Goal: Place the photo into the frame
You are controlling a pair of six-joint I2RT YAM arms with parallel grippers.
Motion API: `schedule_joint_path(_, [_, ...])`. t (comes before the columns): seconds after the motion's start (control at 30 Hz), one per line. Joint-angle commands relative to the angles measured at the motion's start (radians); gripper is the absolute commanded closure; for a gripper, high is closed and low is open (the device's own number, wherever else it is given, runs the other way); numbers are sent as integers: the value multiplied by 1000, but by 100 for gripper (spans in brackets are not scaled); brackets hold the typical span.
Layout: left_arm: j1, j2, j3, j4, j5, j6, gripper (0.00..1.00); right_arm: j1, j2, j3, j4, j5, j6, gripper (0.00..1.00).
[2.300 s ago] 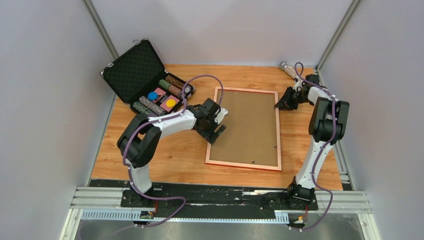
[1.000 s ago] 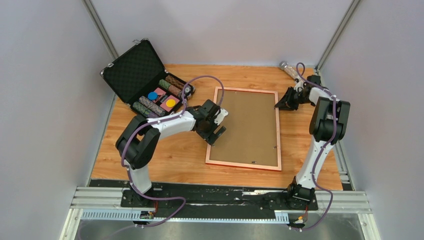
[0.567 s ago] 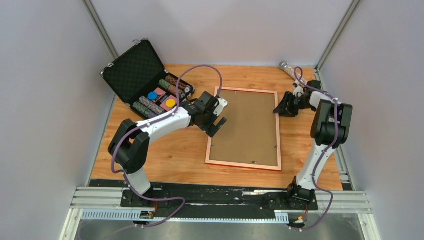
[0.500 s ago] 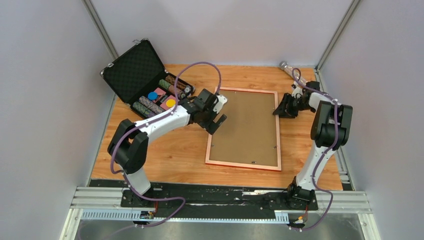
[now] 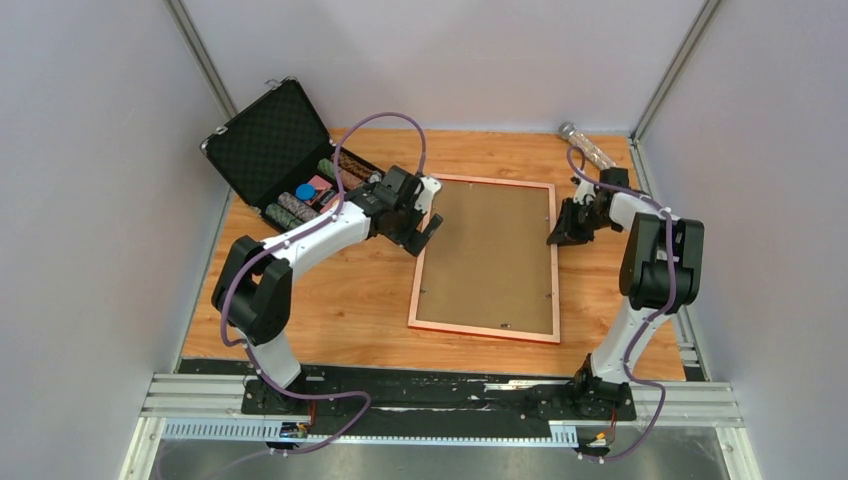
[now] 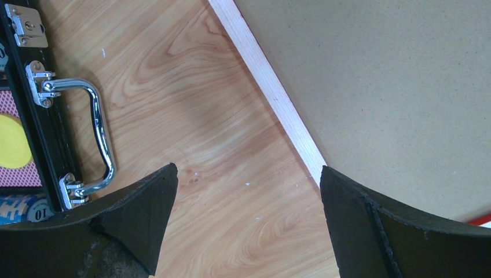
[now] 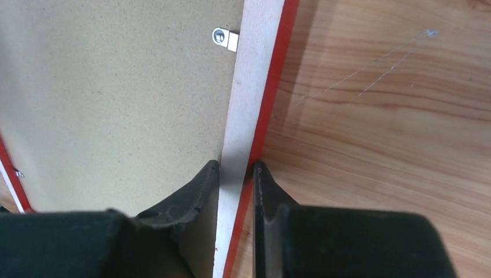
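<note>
The frame (image 5: 483,331) lies face down in the middle of the table, its pinkish rim around a brown backing board (image 5: 490,255). The photo is out of view. My left gripper (image 5: 430,215) hovers open over the frame's far-left edge. In the left wrist view this gripper (image 6: 249,169) spans bare wood, and the pale frame rail (image 6: 272,92) runs by the right finger. My right gripper (image 5: 553,238) is at the frame's right edge. In the right wrist view this gripper (image 7: 236,163) is shut on the frame rail (image 7: 255,69), one finger on each side.
An open black foam-lined case (image 5: 275,140) holding poker chips (image 5: 300,205) stands at the back left, its chrome handle (image 6: 101,133) close to my left gripper. A clear cylinder (image 5: 590,150) lies at the back right corner. A metal turn clip (image 7: 224,38) sits on the backing board.
My left arm has swung toward the back along the frame's left edge, and its jaws have opened wider. My right gripper has moved nearer along the right edge and closed on the rail.
</note>
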Motion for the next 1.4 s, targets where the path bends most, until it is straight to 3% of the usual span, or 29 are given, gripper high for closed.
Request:
schedule_joint_path(0.0, [10, -64, 28, 0, 19, -3, 0, 10, 4, 18, -10, 65, -32, 86])
schedule_joint_path(0.23, [64, -109, 20, -40, 55, 15, 0, 15, 80, 174, -46, 50, -167, 100])
schedule_joint_path(0.87, [122, -124, -14, -23, 93, 70, 0, 27, 235, 486, -368, 81, -868, 100])
schedule_joint_path(1.07, [122, -86, -7, 0, 120, 73, 0, 92, 248, 498, -372, 77, -919, 99])
schedule_joint_path(1.37, [122, 55, 75, -7, 198, 31, 0, 246, 306, 566, -324, 30, -861, 99])
